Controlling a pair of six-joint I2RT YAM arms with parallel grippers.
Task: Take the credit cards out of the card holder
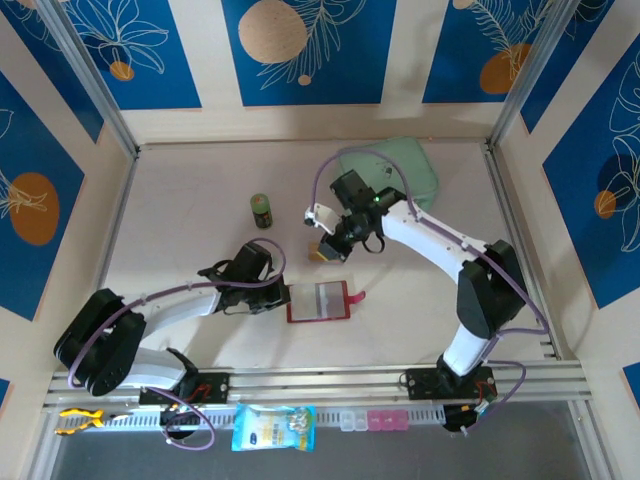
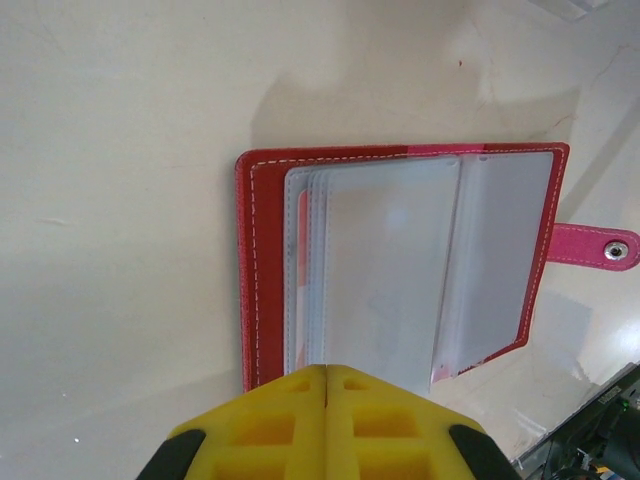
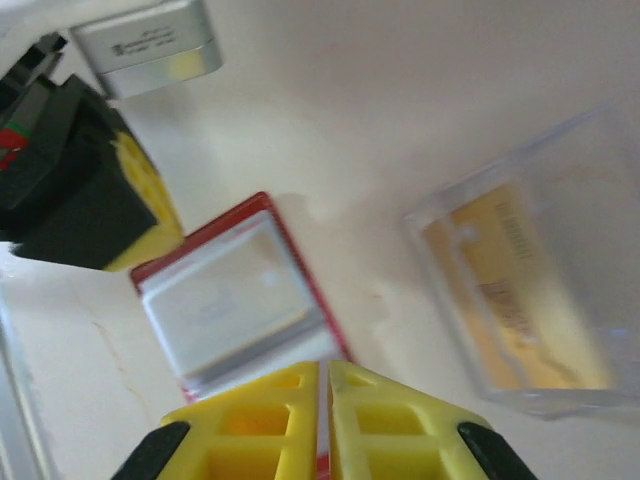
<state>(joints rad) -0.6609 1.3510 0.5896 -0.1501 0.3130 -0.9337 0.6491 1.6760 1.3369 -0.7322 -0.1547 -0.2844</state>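
1. Blue-patterned walls box in the pale desk (image 1: pixel 180 200). The card holder (image 1: pixel 318 302) lies flat on it towards the front, spread open. Its clear sleeves (image 2: pixel 400 260) face up and its snap tab (image 2: pixel 598 247) is flung out to one side.
2. My left fingers (image 2: pixel 270 425) are clenched pad to pad with nothing between them. Their tips meet the edge of the card holder. I take this as a pin, so that the holder does not slide or flip shut when a card is tugged. I cannot tell whether they press down or only hover at the cover.
3. My right fingers (image 3: pixel 255 410) are drawn almost together, with just a sliver between them. I can make out nothing gripped there. They hang just past the far side of the card holder, and its red corner lies right ahead of the tips.
4. A tan-gold card (image 3: pixel 520 300), which seems to sit in a clear cover, lies on the desk beside the right fingers. It touches neither them nor the holder, so I count that card as out.
5. The sleeves look mostly see-through. A reddish strip near their outer edge may be another card tucked in, but I can't be sure. If it is, my right fingers will need to open and reach back across to it.
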